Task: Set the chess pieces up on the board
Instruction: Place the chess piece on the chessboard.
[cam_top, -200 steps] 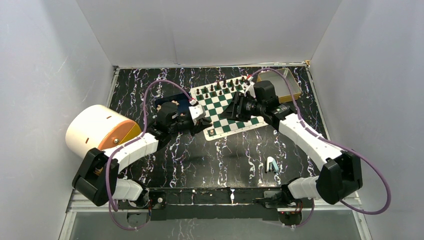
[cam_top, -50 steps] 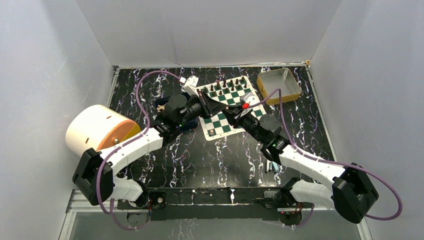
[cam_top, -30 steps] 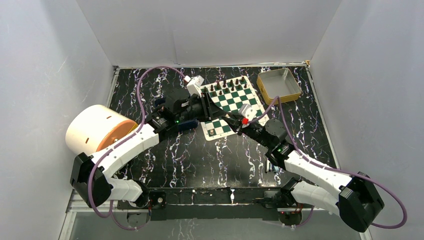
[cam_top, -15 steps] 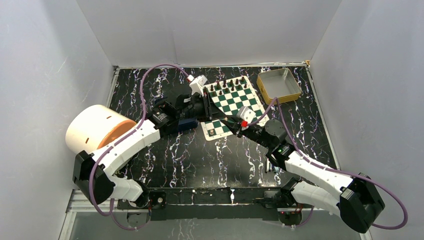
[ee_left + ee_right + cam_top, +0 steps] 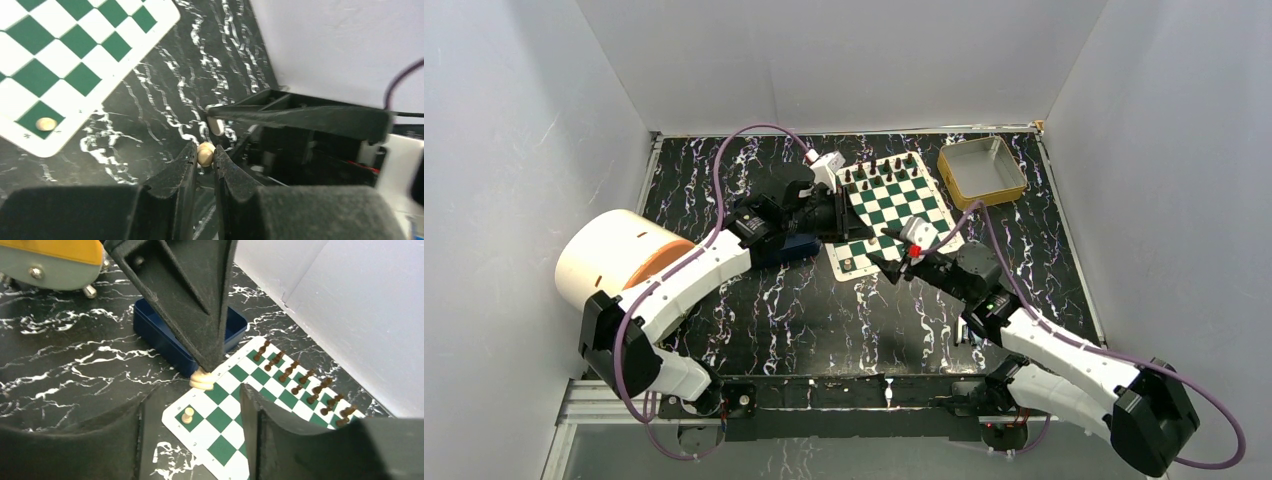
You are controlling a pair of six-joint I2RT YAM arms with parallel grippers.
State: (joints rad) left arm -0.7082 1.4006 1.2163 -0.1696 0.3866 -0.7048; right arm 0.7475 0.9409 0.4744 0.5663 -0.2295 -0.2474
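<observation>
The green and white board lies at the back middle of the table. One cream pawn stands on its near left corner square; it also shows in the left wrist view and the right wrist view. My left gripper is shut on a cream chess piece and holds it over the board's left edge. My right gripper is open and empty, high over the board's near left corner, with the pawn between its fingers' line of sight.
Dark pieces stand in two rows along the board's far side. A blue tray sits left of the board, under my left arm. A yellow-rimmed tin is at the back right. A big cream cylinder lies at the left.
My left gripper has risen over the board's left edge and taken the cream piece from my right gripper. My right arm has drawn back to the board's near left corner.
</observation>
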